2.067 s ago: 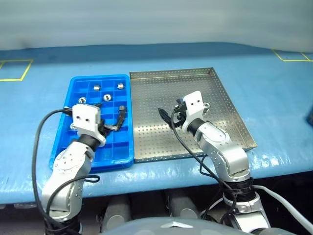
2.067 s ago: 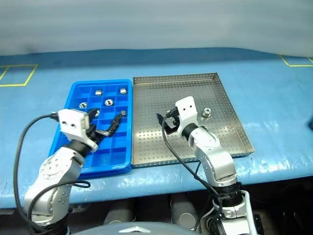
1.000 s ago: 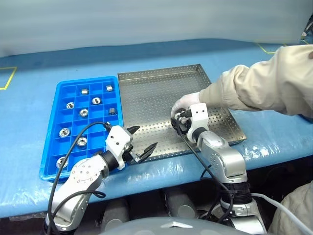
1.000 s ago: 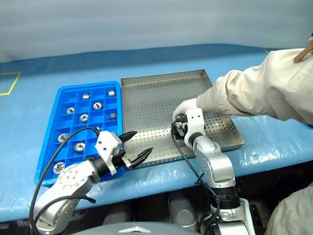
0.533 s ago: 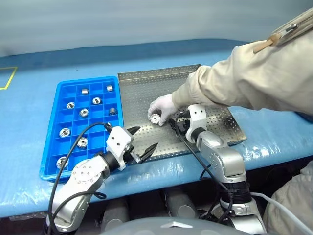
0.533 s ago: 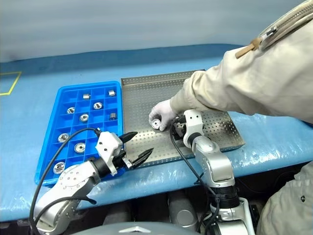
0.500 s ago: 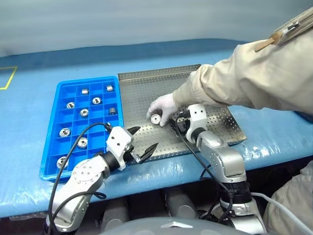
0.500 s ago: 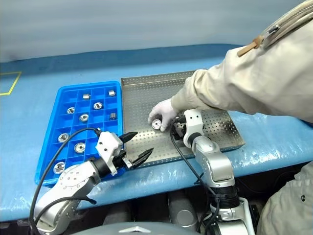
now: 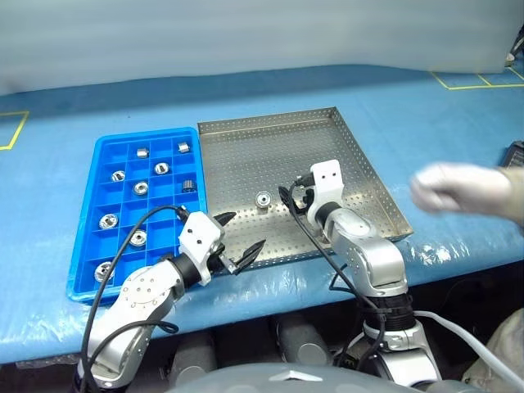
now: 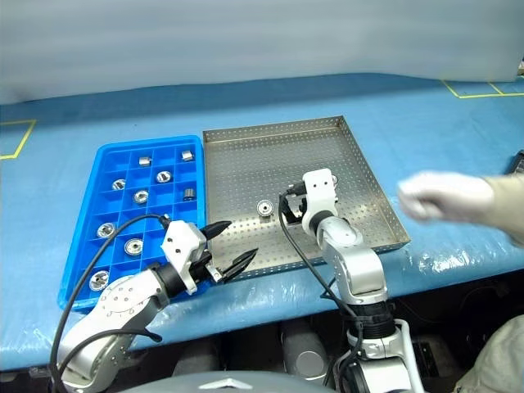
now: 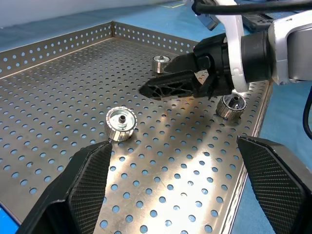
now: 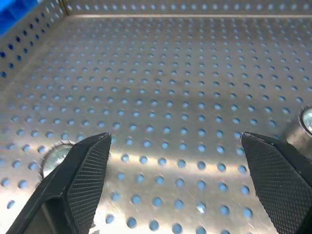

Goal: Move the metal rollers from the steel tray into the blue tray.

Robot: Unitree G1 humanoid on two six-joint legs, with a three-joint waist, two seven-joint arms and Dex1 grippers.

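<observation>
The steel tray (image 9: 246, 139) lies mid-table with the blue tray (image 9: 86, 246) along its left side. One metal roller (image 9: 264, 199) stands in the steel tray just left of my right gripper (image 9: 295, 199), which is open and hovers low over the perforated floor. The left wrist view shows that roller (image 11: 121, 123) and two others (image 11: 161, 63) (image 11: 231, 107) near the right gripper. My left gripper (image 9: 244, 230) is open and empty above the steel tray's near rim. Several rollers (image 9: 141, 187) sit in the blue tray's compartments.
A person's gloved hand (image 9: 454, 188) hovers over the blue table cover to the right of the steel tray. Yellow tape marks (image 9: 10, 131) lie on the cover at the far left and far right. The table's front edge runs just below both trays.
The person's hand left a roller on the steel tray and drew back to the right, off the tray. My right gripper moved sideways and lower. The left gripper also moved across and came down a little.
</observation>
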